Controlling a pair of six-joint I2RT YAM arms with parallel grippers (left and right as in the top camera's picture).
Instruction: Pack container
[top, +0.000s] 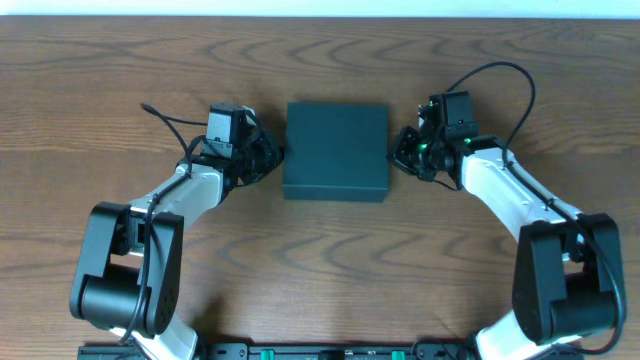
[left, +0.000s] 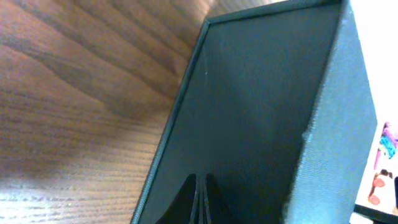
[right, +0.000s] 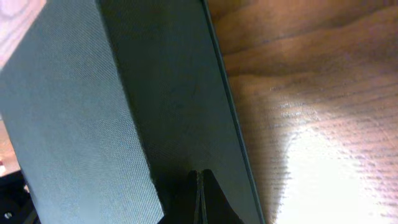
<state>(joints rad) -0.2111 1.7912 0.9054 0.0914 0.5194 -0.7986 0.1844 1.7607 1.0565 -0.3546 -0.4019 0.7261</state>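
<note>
While the one dark teal container (top: 336, 150) lies closed at the middle of the desk (top: 330, 270), two claws flank it. The left claw (top: 272, 156) is at its left wall and the right claw (top: 398, 156) at its right wall. The overhead view does not resolve their fingers. The left wrist view shows that claw's fingers (left: 188, 198) clenched together on nothing, tips against the container's side. The right wrist view shows its fingers (right: 211, 200) likewise clenched, holding nothing.

A brown wood-grain tabletop (top: 330, 260) fills the scene (grain running left to right); a thin pale strip (top: 600, 6) lies beyond its far edge.
</note>
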